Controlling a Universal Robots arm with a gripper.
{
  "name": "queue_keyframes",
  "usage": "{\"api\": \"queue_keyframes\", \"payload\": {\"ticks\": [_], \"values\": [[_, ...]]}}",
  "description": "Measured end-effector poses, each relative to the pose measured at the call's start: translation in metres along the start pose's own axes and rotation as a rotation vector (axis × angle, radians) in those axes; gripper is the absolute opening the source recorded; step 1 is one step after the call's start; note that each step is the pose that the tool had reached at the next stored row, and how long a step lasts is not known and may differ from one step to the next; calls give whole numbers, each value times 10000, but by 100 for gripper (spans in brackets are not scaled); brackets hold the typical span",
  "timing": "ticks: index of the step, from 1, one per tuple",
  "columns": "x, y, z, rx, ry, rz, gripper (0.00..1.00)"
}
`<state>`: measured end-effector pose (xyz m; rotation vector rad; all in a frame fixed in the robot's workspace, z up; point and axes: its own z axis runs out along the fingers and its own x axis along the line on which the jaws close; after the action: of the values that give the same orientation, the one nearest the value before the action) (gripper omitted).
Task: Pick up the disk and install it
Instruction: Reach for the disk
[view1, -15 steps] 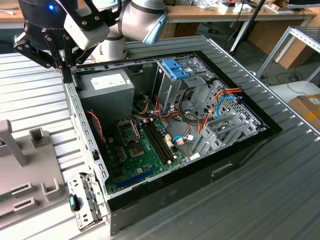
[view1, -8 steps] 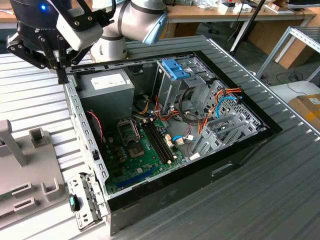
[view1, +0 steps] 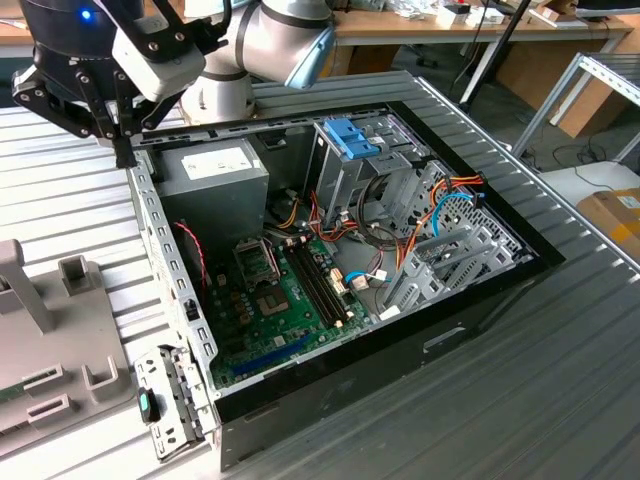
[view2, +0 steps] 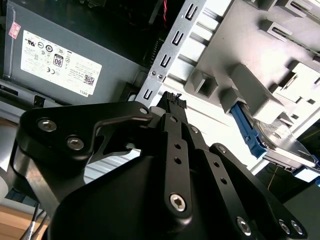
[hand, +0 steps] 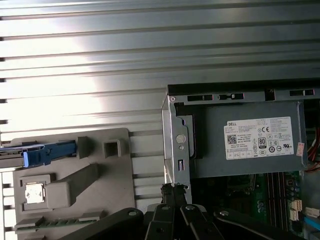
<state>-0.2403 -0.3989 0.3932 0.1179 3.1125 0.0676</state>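
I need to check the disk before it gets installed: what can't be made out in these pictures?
- Disk, first wrist view: cut off by the picture's edge; its blue bracket end shows on the grey fixture.
- Disk, second wrist view: partly hidden by the fixture's blocks and cut off by the edge; its label face is not visible.
- Drive cage, exterior view: its inside is hidden by its own metal walls and cables.
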Motion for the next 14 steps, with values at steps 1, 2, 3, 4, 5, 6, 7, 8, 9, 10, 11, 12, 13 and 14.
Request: {"api": "queue_keyframes", "payload": {"ticks": [1, 2, 3, 4, 5, 6, 7, 8, 9, 10, 11, 12, 13, 14], "values": [[3, 0, 0, 0, -1, 1, 11], [14, -1, 0, 0, -1, 2, 11], [21, -2, 0, -1, 0, 1, 11], [31, -2, -1, 0, 0, 1, 11], [55, -4, -1, 0, 0, 1, 11], [75, -6, -2, 0, -1, 1, 11], [97, -7, -3, 0, -1, 0, 11], [109, -8, -3, 0, -1, 1, 11], [135, -10, -4, 0, 0, 0, 11], [154, -12, -4, 0, 0, 0, 11], [165, -12, -4, -1, -1, 0, 11], [184, -14, -5, 0, 0, 0, 11], [195, -15, -5, 0, 0, 0, 11], [206, -15, -5, 0, 0, 1, 11]]}}
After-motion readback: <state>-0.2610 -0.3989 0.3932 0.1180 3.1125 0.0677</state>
